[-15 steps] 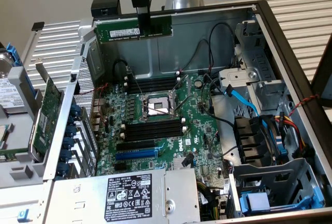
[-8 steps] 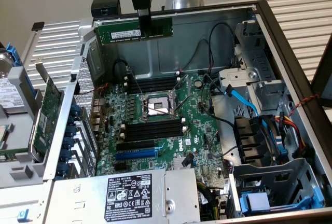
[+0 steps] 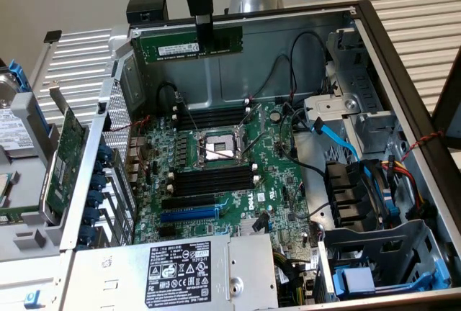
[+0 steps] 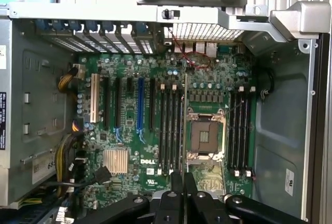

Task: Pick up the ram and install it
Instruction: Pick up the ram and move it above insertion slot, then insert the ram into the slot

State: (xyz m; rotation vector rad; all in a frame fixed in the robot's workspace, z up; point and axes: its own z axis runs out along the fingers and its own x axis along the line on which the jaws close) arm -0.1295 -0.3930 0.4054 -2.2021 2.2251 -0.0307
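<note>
The ram [image 3: 189, 44] is a long thin green stick with a white label. It hangs level in the air in front of the far wall of the open computer case. My gripper [image 3: 204, 35] is shut on it from above, a little right of the stick's middle. In the wrist view the ram [image 4: 184, 125] appears edge-on as a thin line running out from between my dark fingertips [image 4: 177, 181]. Under that line lies the motherboard [image 4: 129, 146], with the line falling between the black memory slots [image 4: 170, 130] and the CPU socket [image 4: 205, 136]. In the exterior view, slot banks [image 3: 212, 118] [image 3: 212, 180] flank the socket [image 3: 216, 149].
A wider green expansion card [image 3: 65, 156] leans outside the case at the exterior view's left. The power supply [image 3: 209, 268] with a black label fills the near side. Drive cages and a blue cable [image 3: 335, 138] crowd the right. Black wires run to the right of the socket.
</note>
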